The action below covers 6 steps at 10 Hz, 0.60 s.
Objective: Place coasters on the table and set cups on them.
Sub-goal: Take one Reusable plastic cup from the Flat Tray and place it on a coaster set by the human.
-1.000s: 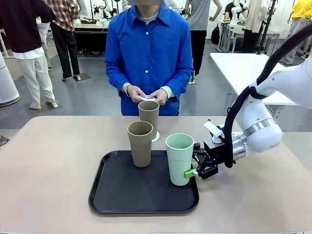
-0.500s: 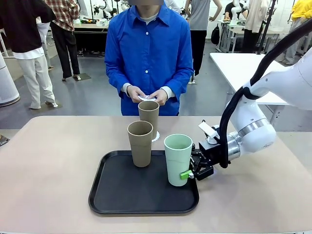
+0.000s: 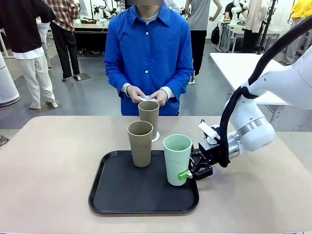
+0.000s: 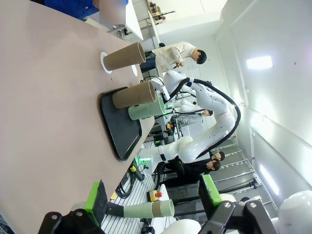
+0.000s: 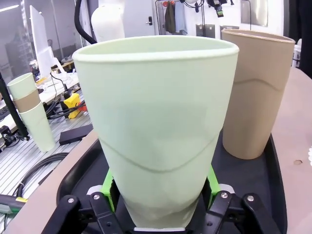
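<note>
Green-padded left gripper [image 4: 153, 194] hung wide open, empty. On the black tray [image 3: 112, 197] one tan cup [image 3: 140, 144] waited. Beyond it the second tan cup [image 3: 148, 116] stood on a coaster [image 3: 157, 137] on the table [image 3: 48, 161], so roughly a third was done. The person's hands [image 3: 146, 95] held spare coasters [image 3: 145, 98]. The right gripper [image 3: 185, 173] clasped the mint cup [image 3: 177, 158] low, on the tray.

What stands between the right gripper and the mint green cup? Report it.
Nothing. The right gripper is shut on the mint green cup low down, on the black tray. The nearest tan cup stands apart, beside it.
</note>
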Tool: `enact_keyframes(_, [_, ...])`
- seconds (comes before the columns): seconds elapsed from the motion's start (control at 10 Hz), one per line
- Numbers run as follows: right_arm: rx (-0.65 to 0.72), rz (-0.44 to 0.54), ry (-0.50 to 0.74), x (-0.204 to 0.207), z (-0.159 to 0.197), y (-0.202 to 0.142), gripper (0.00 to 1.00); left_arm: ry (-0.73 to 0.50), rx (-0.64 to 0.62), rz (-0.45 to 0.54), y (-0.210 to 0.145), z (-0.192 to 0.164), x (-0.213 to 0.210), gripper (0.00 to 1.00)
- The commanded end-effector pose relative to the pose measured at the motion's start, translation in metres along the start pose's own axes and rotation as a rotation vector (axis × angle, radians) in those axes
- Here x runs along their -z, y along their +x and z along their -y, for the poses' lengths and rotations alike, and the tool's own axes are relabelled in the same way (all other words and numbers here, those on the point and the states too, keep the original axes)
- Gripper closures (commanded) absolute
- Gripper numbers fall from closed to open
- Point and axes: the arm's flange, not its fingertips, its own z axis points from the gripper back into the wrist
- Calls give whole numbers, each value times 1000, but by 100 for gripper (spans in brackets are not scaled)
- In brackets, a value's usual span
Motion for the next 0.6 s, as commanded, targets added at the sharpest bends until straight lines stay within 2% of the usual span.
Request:
enact_keyframes(0.0, [25,14,-61,-1,-7,10,100,-4,1,0,-1,2,-2,0])
enact_keyframes(0.3, [-4,40,-190,-22,-39,81,100,-4,1,0,-1,2,-2,0])
enact_keyframes(0.5, [4,-16,-280,-35,-66,126,100,-4,1,0,-1,2,-2,0])
